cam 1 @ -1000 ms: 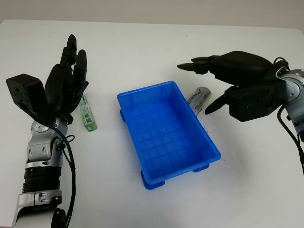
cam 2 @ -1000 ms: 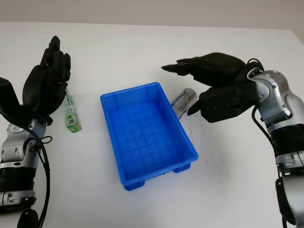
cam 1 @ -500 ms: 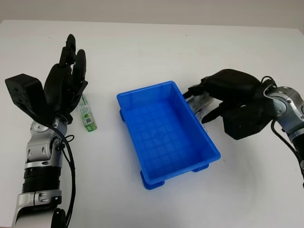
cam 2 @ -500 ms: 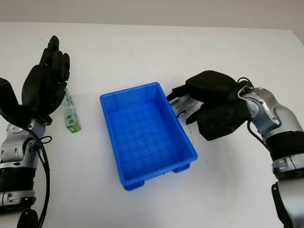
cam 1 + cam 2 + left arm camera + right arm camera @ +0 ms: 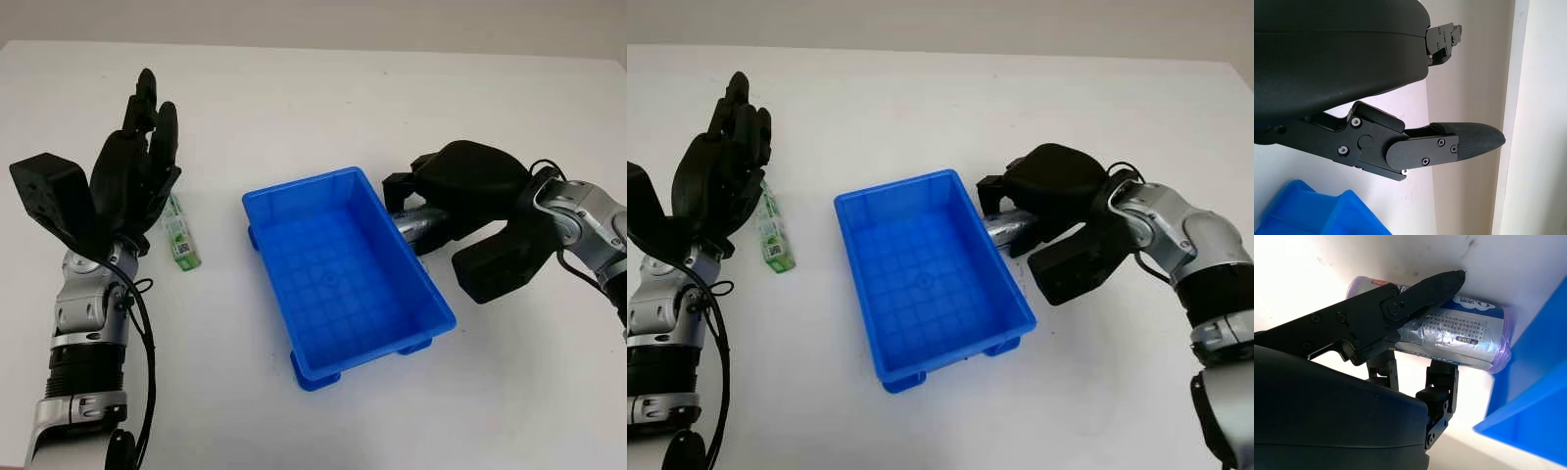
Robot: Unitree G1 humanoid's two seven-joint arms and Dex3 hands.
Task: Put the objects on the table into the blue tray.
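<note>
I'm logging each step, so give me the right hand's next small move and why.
Probably lift: the right hand has its fingers curled around the silver roll, which lies on the table against the blue tray. Raising it clears the wall.

The blue tray is glossy moulded plastic with a gridded floor. The silvery roll looks like crinkled, shiny foil-like wrap with printed text. The green packet is glossy. Both hands have matt black shells; the table is smooth, matt white.

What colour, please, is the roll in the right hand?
Silvery roll with purple ends, clearest in the right wrist view.
</note>
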